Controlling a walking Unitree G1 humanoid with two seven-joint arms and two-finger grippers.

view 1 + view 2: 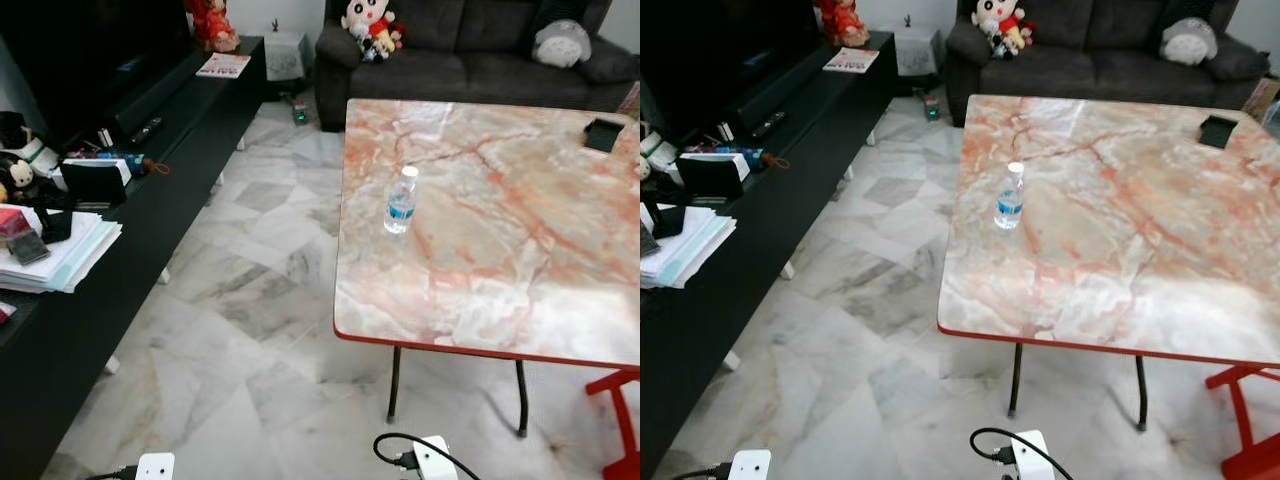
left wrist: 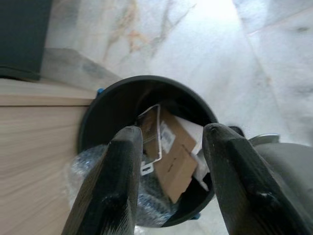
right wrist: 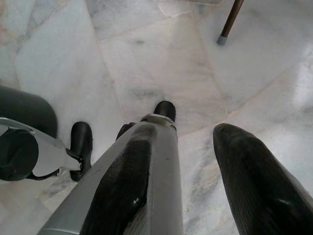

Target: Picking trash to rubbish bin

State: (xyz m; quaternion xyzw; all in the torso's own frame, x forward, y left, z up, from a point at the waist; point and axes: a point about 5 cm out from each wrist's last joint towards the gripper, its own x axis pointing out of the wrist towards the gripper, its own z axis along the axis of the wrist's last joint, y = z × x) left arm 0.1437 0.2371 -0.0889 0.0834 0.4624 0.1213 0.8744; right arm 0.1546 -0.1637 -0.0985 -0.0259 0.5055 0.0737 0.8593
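Note:
A clear plastic water bottle [image 1: 401, 200] with a blue label and white cap stands upright near the left edge of the marble-topped table [image 1: 520, 260]. My left gripper [image 2: 173, 132] hangs open above a black rubbish bin [image 2: 112, 93], nothing between its fingers. The bin holds cardboard [image 2: 176, 161] and crumpled clear plastic, and stands against a light wooden panel [image 2: 39, 137]. My right gripper [image 3: 188, 132] hangs open over the marble floor, holding nothing.
A long black TV console [image 1: 150, 190] with stacked papers [image 1: 55, 255] and small items runs along the left. A dark sofa [image 1: 470, 50] with plush toys stands behind the table. White boxes with black cables are mounted on my grippers in front, a red frame [image 1: 620, 420] at right.

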